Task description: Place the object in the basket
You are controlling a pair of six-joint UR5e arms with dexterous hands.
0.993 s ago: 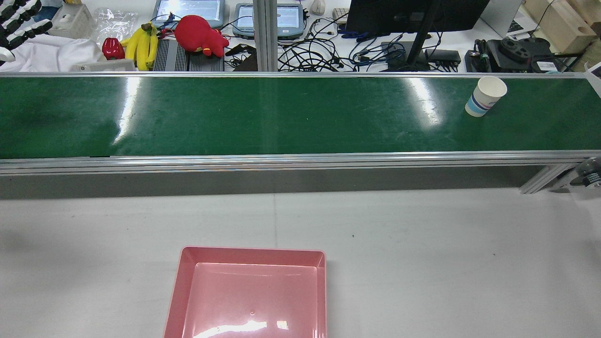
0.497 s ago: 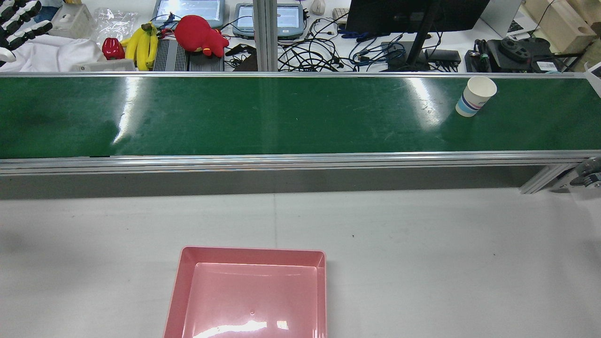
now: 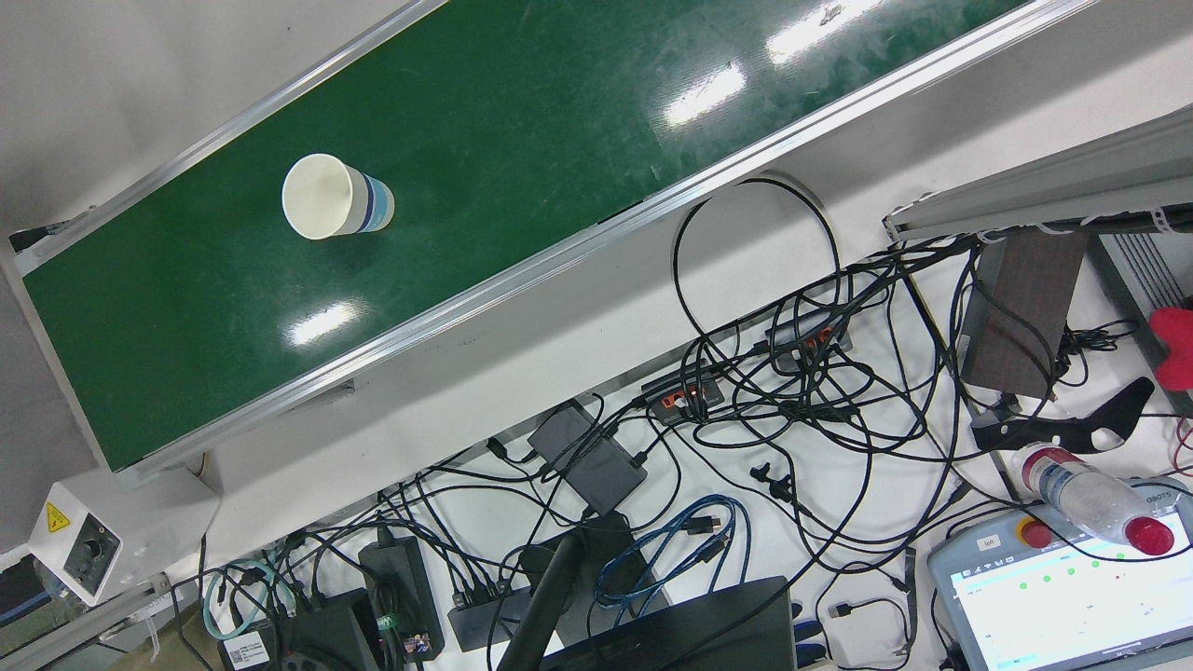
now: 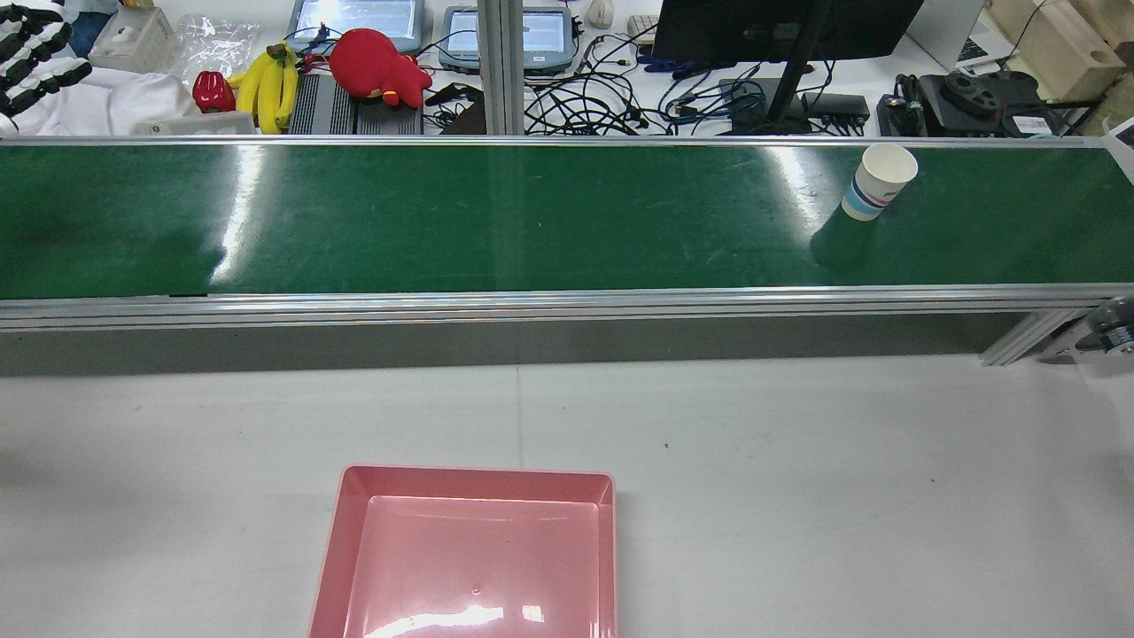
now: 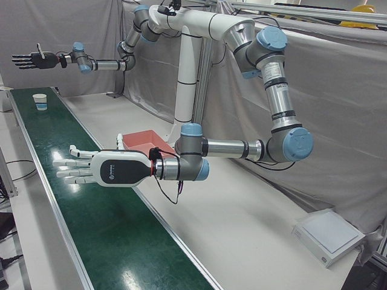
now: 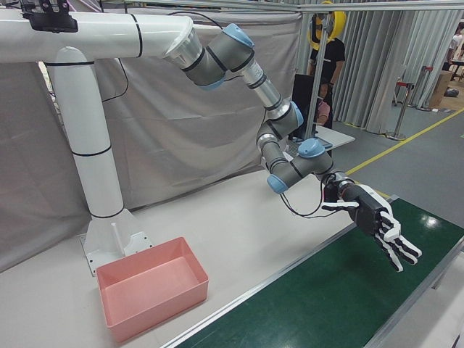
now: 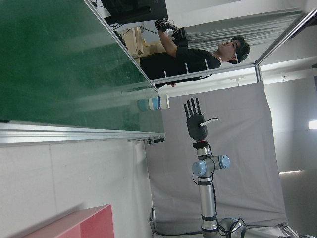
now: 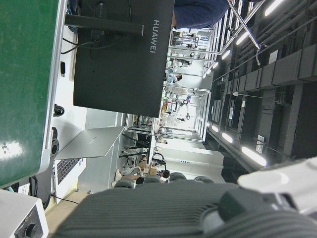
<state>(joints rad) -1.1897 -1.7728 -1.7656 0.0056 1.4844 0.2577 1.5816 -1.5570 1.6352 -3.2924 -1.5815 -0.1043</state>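
Green belt [image 3: 522, 121] crosses the upper part of the front view, and on it the paper cup [image 3: 335, 196] stands upright, mouth up, apart from both rails.

From the rear view I see that cup near the belt's right end, close to the far rail. The pink basket [image 4: 478, 476] sits empty on the white table [image 4: 842, 496] on the near side of the belt, well apart from the cup. My left hand [image 4: 31, 49] shows only at the top left corner, fingers parted.

In the left-front view, the left hand hovers flat above the belt, fingers straight and spread, holding nothing. The right hand [image 5: 33, 60] hangs in the air past the cup, also splayed and empty.

The right-front view gives me the left hand again, stretched out over the belt with nothing in it, the basket off to the side.

The left hand view shows the cup with the right hand open beyond it.

The right hand view shows belt edge and a monitor [image 8: 119, 54].
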